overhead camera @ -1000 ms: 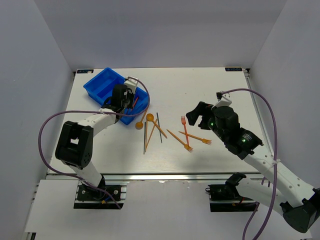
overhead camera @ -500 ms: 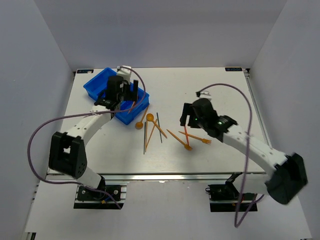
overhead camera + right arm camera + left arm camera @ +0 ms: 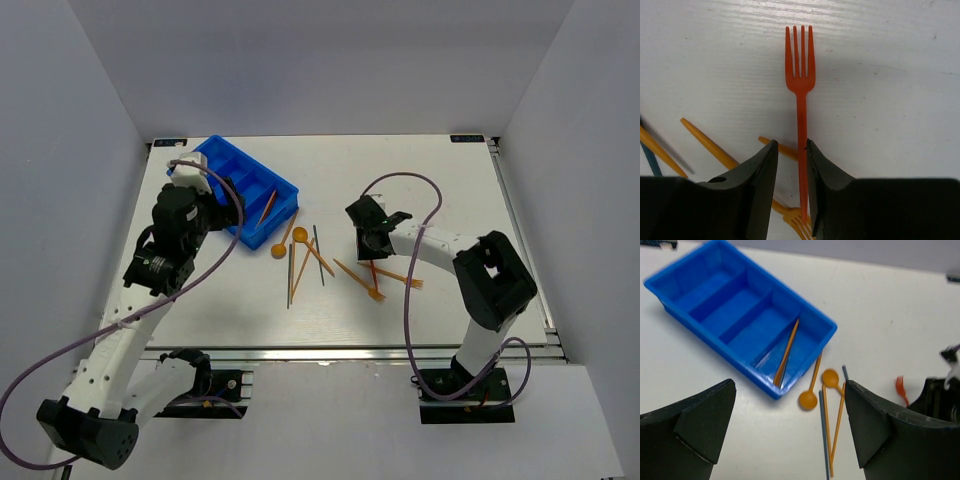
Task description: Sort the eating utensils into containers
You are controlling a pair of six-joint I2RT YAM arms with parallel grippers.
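The blue tray [image 3: 215, 160] stands at the back left, and one orange stick [image 3: 267, 206] lies in its end compartment [image 3: 787, 352]. My left gripper [image 3: 222, 212] hovers open and empty near the tray's front edge [image 3: 790, 385]. Two orange spoons [image 3: 279, 249] [image 3: 808, 400] and several orange and dark sticks [image 3: 303, 262] lie mid-table. My right gripper [image 3: 372, 243] is down over a red fork [image 3: 801, 85]. Its jaws straddle the handle [image 3: 790, 145], narrowed: the right finger touches it and a gap shows on the left. Two orange forks [image 3: 360, 280] lie crossed under it.
White walls enclose the table on three sides. Bare tabletop lies to the right of the fork pile and along the front edge. The right arm's purple cable [image 3: 425, 190] loops above the table.
My left gripper opened, pulled back from over the tray toward the near left, and an orange stick now lies in the tray. My right gripper came down over the red fork and narrowed its jaws.
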